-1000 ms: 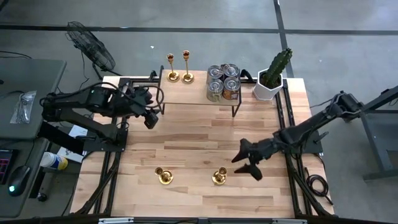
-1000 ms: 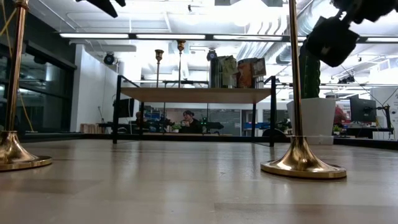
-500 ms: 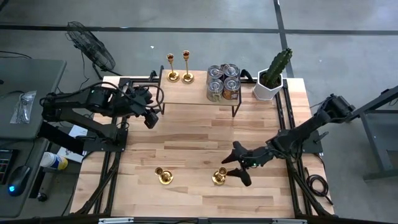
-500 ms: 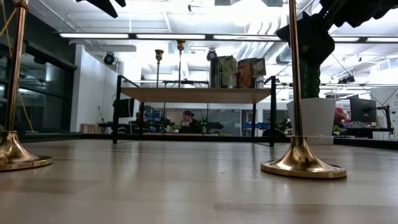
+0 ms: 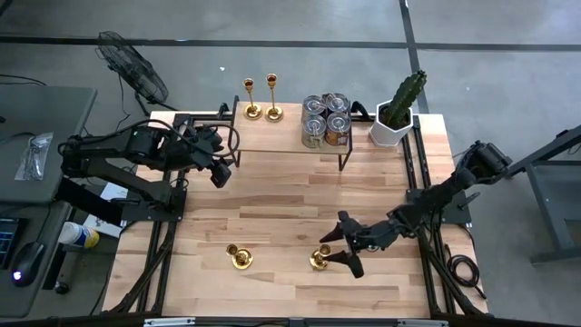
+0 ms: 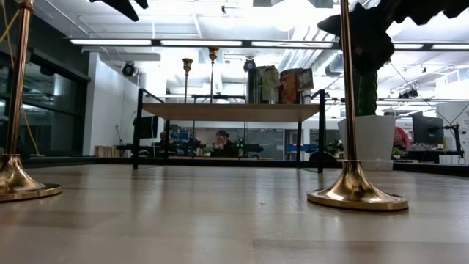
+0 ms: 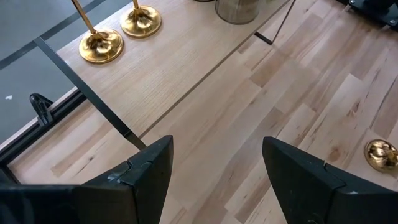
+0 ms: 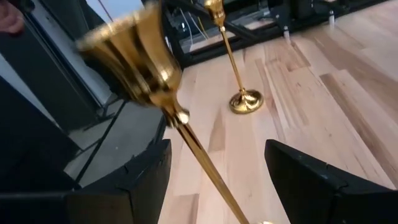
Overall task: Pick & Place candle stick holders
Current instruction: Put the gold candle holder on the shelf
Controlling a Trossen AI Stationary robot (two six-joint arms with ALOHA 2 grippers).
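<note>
Four brass candle stick holders show. Two stand on the raised shelf at the far edge [image 5: 251,111] [image 5: 274,113]. Two stand upright on their round bases on the near table, one to the left [image 5: 239,257] and one to the right [image 5: 319,259]. My right gripper [image 5: 334,249] is open beside the right one. Its fingers stand on either side of that holder's thin stem [image 8: 198,157], below the cup [image 8: 132,43], without touching it. My left gripper [image 5: 219,173] is open and empty, hovering at the shelf's left end.
Several tin cans [image 5: 326,119] stand on the shelf's right part, and a potted cactus [image 5: 397,116] stands at the far right corner. The shelf's black frame [image 5: 343,162] stands on the table's far half. Bare wood lies between the two near holders.
My right gripper has gone toward the table's left and a little nearer, up to the right near candle stick holder. Its open fingers now stand on either side of the stem. The holder has not moved.
</note>
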